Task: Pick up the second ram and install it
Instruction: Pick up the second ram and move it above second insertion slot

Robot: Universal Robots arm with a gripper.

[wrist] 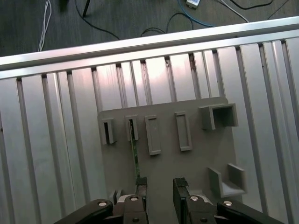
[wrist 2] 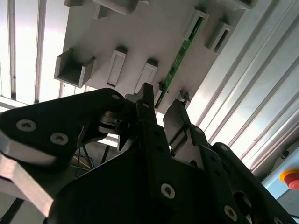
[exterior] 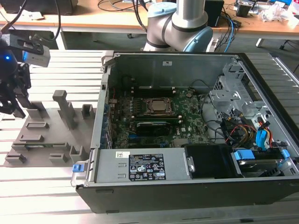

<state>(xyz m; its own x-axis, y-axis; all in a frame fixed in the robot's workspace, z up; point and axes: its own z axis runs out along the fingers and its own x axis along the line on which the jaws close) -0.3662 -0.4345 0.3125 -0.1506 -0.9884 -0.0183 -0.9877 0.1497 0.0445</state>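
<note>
We see the gripper (exterior: 13, 106) out at 9 o'clock in the exterior view, hanging over the grey fixture plate (exterior: 44, 136), which lies on the slatted alu table (exterior: 46, 200); the open PC case (exterior: 187, 191) sits right beside the plate, from the centre out to 3 o'clock, w/ the green motherboard (exterior: 189, 122) inside and the square CPU socket (exterior: 160, 106) near the board's middle; the arm's base (exterior: 187, 21) rises behind the case at 12 o'clock. In both wrist views the gripper (wrist 2: 163, 101) (wrist: 160, 184) looks down on the plate (wrist 2: 140, 32) (wrist: 196, 163); its two dark fingers (wrist: 141, 187) are parted to a narrow gap and hold nothing. The second ram (wrist 2: 181, 52) (wrist: 134, 156) is on the plate, not in the case; it's a thin green stick standing on its long edge in a slot, one end tucked in a small grey slot block, the other end close by the fingertips. In the first wrist view that near end lines up w/ one finger rather than the gap; in the second wrist view it sits approx. between the tips; we cannot tell if anything touches it. The neighbouring slot blocks (wrist: 153, 135) have no sticks in them.
</note>
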